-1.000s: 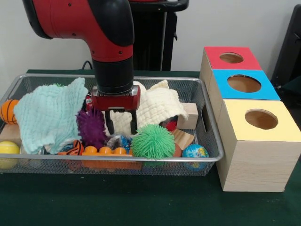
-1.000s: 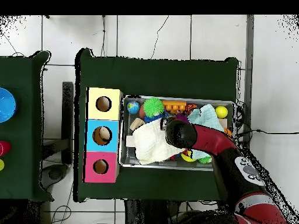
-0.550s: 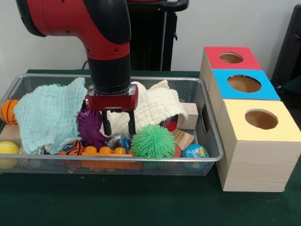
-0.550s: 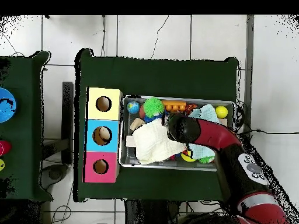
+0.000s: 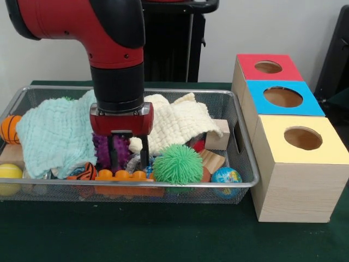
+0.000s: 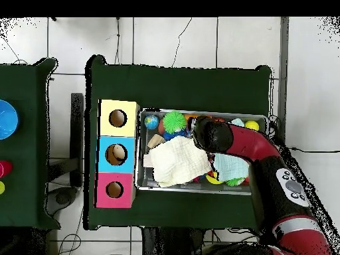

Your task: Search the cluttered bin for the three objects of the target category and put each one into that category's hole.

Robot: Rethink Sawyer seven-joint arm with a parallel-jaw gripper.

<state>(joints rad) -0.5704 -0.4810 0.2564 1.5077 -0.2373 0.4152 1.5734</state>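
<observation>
My gripper (image 5: 127, 157) is open and low in the wire bin (image 5: 180, 91), its dark fingers (image 5: 112, 155) reaching down just behind an orange studded brick (image 5: 122, 175). A purple spiky ball (image 5: 101, 146) sits right behind the left finger, partly hidden. Between the fingers lies a small shiny blue object, mostly hidden. A green spiky ball (image 5: 178, 164) rests just right of the gripper. Three boxes stand right of the bin, with a red hole (image 5: 268, 66), a blue hole (image 5: 282, 96) and a yellow hole (image 5: 302, 138). In the overhead view the arm (image 6: 211, 133) covers the gripper.
A mint cloth (image 5: 54, 134) and a cream cloth (image 5: 177, 123) drape over the clutter. Also in the bin are a globe ball (image 5: 226, 176), a yellow ball (image 5: 8, 173), a basketball (image 5: 7, 128), a striped ball (image 5: 87, 172) and a wooden block (image 5: 221, 134).
The gripper has risen a little and moved left and toward the bin's front edge, so its fingers now reach the orange brick. It stays open. The purple ball and the cream cloth have shifted slightly.
</observation>
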